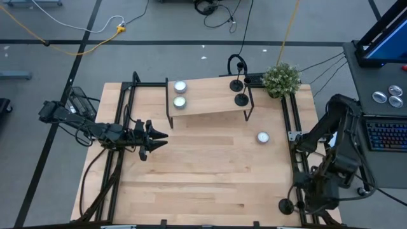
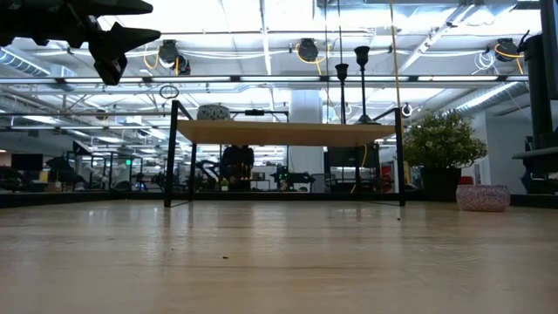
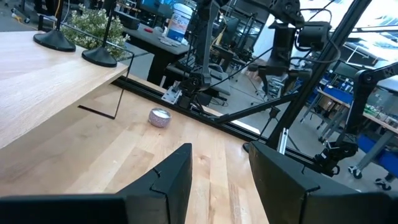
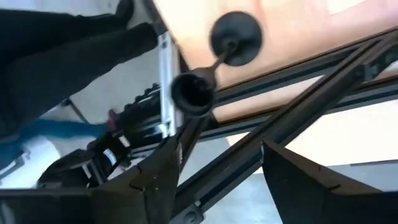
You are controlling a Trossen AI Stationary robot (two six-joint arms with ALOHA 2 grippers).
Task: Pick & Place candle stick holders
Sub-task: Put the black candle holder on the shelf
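The left gripper [image 1: 160, 135] hovers above the left-centre of the desk [image 1: 203, 184], its fingers spread and holding nothing; the left wrist view confirms the gap between them is clear. To its right, toward the far edge, stands a small raised shelf [image 1: 206, 98]. Two silver tealights [image 1: 180, 93] sit on the shelf's left end, and two black candle stick holders [image 1: 240, 92] stand upright on its right end, close together. In the low view their thin stems rise well above the shelf top. A third tealight [image 1: 262, 137] lies on the desk just near of the shelf's right end. A third candle holder [image 1: 286, 205] stands at the desk's near right corner, beside the frame rail. The right gripper [image 1: 316, 202] waits just right of it, off the desk edge, fingers parted and empty; its wrist view looks down the stem onto the disc base.

My judgement: the right arm is best placed for the corner holder. It should centre the stem between the spread fingers, close on it gently, and lift straight up before travelling, since the rail is close and a sideways drag could tip the holder. The slim stem may slip or rotate if gripped off-centre.
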